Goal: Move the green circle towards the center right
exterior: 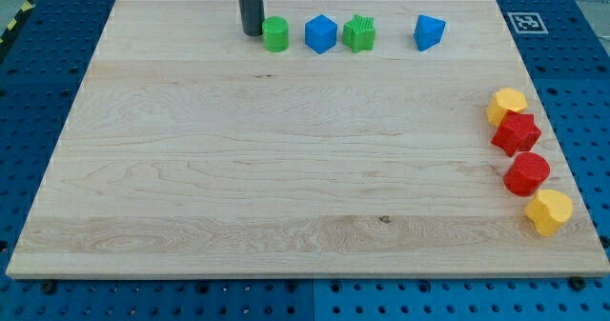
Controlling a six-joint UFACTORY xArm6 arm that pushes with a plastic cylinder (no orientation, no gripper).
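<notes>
The green circle [275,34] is a short green cylinder near the view's top, left of centre, on the wooden board [286,169]. My tip [252,32] comes down from the view's top and rests just left of the green circle, touching or nearly touching its left side. To the right of the green circle, in a row, stand a blue cube [321,33], a green star-shaped block [359,33] and a blue triangular block [429,32].
At the view's right edge a column of blocks runs downwards: a yellow hexagon-like block [507,104], a red star-shaped block [516,133], a red circle [526,173] and a yellow block [548,211]. A printed marker [524,22] sits beyond the board's top right corner.
</notes>
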